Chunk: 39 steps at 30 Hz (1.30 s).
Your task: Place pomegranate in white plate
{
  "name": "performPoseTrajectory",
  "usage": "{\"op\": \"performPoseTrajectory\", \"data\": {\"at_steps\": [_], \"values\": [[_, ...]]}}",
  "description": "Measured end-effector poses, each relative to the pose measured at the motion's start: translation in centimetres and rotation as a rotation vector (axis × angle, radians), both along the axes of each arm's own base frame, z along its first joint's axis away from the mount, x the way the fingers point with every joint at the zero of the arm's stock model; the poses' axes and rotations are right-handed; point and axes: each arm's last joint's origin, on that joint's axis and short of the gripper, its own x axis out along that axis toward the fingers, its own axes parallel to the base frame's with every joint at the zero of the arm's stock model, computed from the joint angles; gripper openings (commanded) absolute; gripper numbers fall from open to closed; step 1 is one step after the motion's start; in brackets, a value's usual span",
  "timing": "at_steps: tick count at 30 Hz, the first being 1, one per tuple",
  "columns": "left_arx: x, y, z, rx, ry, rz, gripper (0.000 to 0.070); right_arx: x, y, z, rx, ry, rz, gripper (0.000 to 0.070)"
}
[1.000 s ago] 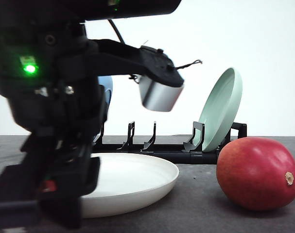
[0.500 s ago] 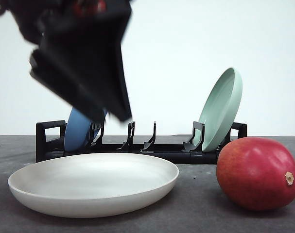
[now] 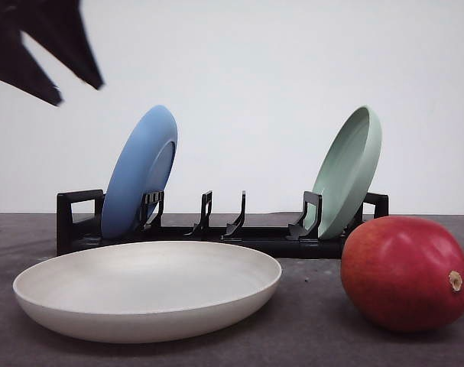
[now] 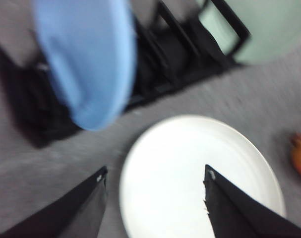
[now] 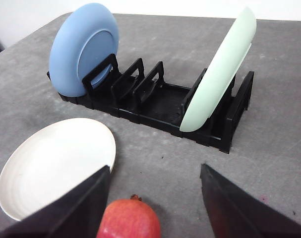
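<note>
Approach step, nothing grasped yet. My right gripper (image 5: pixel 155 198) is wide open and empty, with the pomegranate (image 5: pixel 129 218) well below its fingers. The white plate (image 5: pixel 56 163) lies to its left, bare. Next: descend, close around the fruit. My left gripper (image 4: pixel 152 198) hangs open over the plate.

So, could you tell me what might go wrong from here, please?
1. The pomegranate is smooth and round; the open right gripper could nudge it rolling instead of pinching it.
2. The rack holds the green plate upright close behind the fruit; a high lift could clip it.
3. The white plate is shallow, so the fruit might roll out.
</note>
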Motion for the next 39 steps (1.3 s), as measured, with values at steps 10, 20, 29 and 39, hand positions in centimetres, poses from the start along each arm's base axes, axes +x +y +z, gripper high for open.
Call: {"op": "performPoseTrajectory", "data": {"at_steps": [10,20,29,39], "values": [[-2.8,4.1,-2.8,-0.064,-0.071,0.169,0.0364,-0.2,0.0,-0.5,-0.002,0.057,-0.003,0.0369],[-5.1,5.2,-2.9,-0.104,-0.108,0.215,0.0364,0.8,0.5,-1.8,0.122,0.352,-0.005,0.0396],[-5.1,5.2,-2.9,-0.106,-0.112,0.215,0.0364,3.8,2.6,-4.0,0.081,0.597,0.021,0.0551],[-5.1,5.2,-2.9,-0.106,-0.112,0.215,0.036,6.3,6.7,-5.1,-0.122,0.629,0.023,0.0565]]}}
